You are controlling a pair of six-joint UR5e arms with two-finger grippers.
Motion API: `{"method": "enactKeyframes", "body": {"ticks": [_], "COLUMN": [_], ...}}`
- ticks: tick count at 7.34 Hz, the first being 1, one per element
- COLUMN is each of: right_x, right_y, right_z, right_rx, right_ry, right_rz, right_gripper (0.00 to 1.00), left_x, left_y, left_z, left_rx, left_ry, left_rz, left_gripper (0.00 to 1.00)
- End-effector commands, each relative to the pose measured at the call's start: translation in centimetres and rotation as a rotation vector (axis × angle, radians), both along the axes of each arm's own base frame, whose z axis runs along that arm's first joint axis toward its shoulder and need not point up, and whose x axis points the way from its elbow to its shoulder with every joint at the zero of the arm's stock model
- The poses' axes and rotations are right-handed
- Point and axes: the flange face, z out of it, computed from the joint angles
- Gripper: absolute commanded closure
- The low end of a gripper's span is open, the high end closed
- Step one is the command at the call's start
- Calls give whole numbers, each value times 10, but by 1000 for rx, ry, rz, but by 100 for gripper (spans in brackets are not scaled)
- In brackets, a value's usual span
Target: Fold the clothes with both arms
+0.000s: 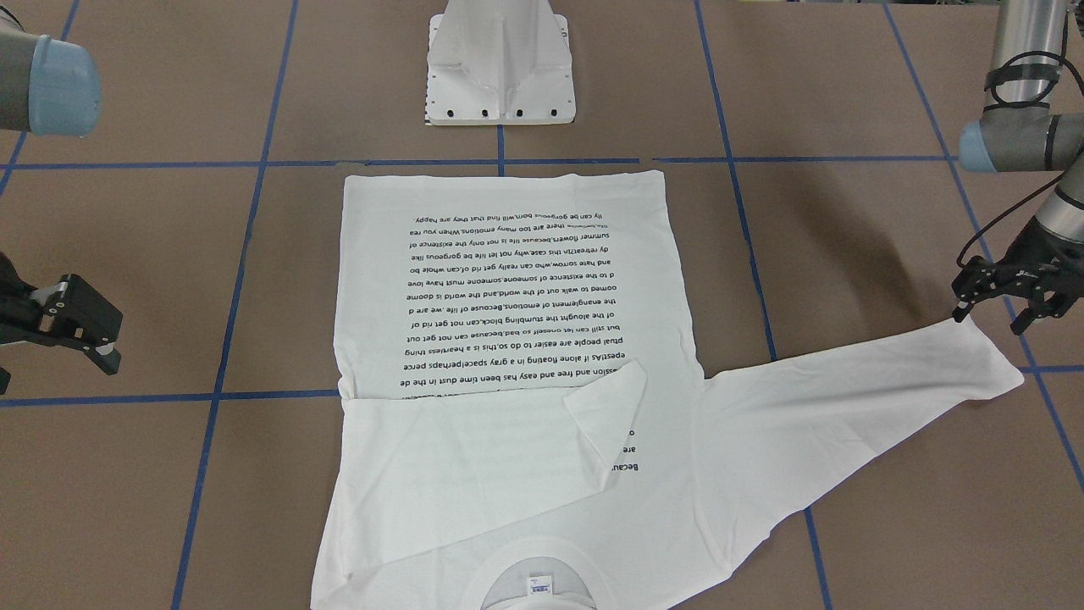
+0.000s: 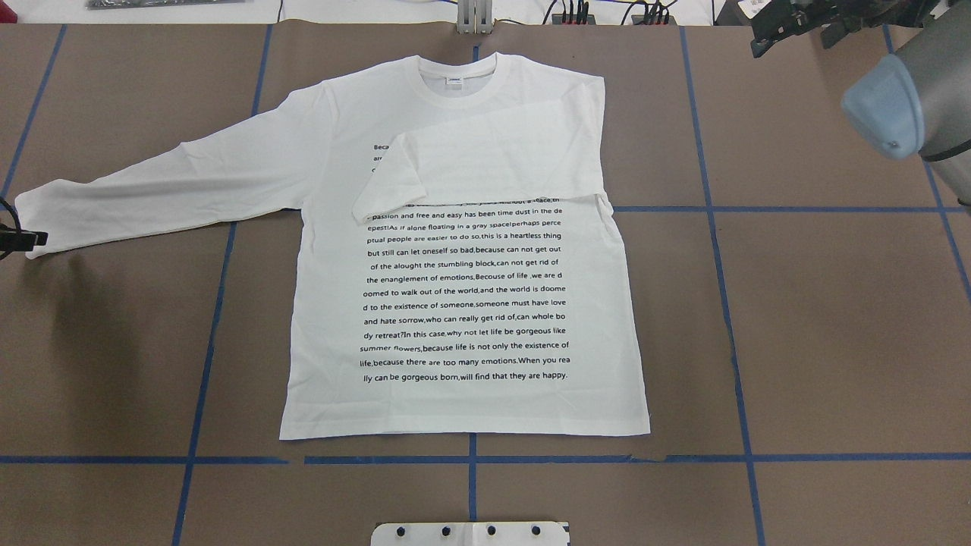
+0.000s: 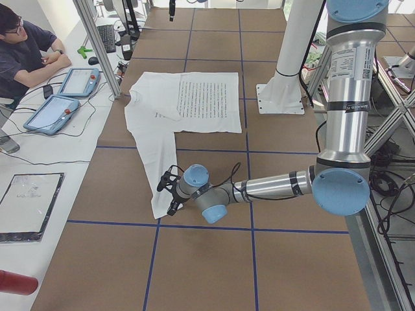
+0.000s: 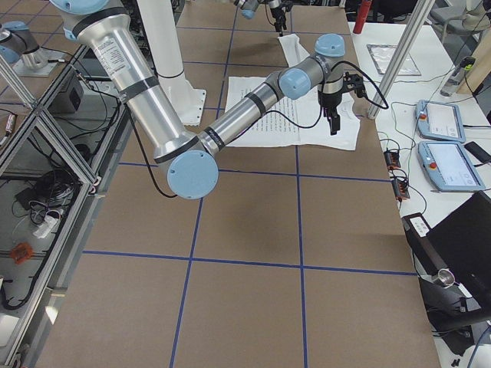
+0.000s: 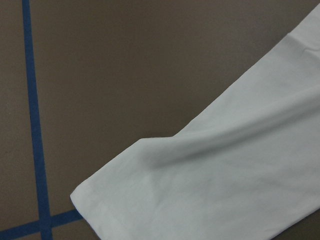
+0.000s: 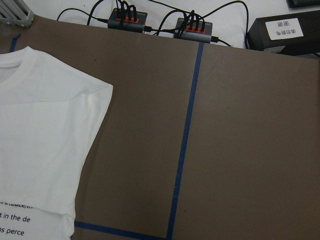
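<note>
From across the counter (image 1: 127,508), the white T-shirt (image 1: 508,322) is lying flat mid-counter, print up. Its hem is facing the robot-side edge and its collar the operators' edge. One sleeve (image 1: 474,449) is lying folded across the chest. The other sleeve (image 1: 847,407) is stretching toward the counter's left end. The left pincer (image 1: 991,320) is hovering over that cuff, jaws spread, gripping nothing. The right pincer (image 1: 85,326) is hanging open, well apart from the cloth, toward the right end.

Overhead, bare counter is showing around the shirt, and the hem is stopping short of a blue tape line (image 2: 607,459).

From the left end, the near arm is reaching low over the cuff.

From the right end, the near arm is holding its pincer raised near the operators' edge.

The left wrist view is showing the cuff beside tape. The right wrist view is showing the folded shoulder edge and bare counter beside it.
</note>
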Motion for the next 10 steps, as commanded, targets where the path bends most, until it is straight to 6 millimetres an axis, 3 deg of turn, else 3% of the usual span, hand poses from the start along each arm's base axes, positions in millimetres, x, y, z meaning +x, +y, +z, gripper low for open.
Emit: {"method": "enactKeyframes", "body": {"ticks": [1,5,7,8,9,10], "right_x": [3,4,2,3,2,2], "right_y": [6,7,7,7,7,7], "right_z": [0,3,3,4,2,3], "right_rx": [8,5,3,2,5,3], "right_ry": [-3,-2,-1,0,-2,-2], "right_rz": [0,0,-1,0,-1,-2], "right_gripper": [0,0,0,0,0,0], "left_x": [9,13,15,15,16,13], "left_y": [7,7,8,9,10,17], "left_z": [6,4,3,4,1,3], "left_rx": [-1,6,9,8,26,42], "left_ry": [-4,-4,-4,-5,4,13], "left_rz": [26,37,39,41,45,46], "left_gripper": [19,58,71,91,100,100]}}
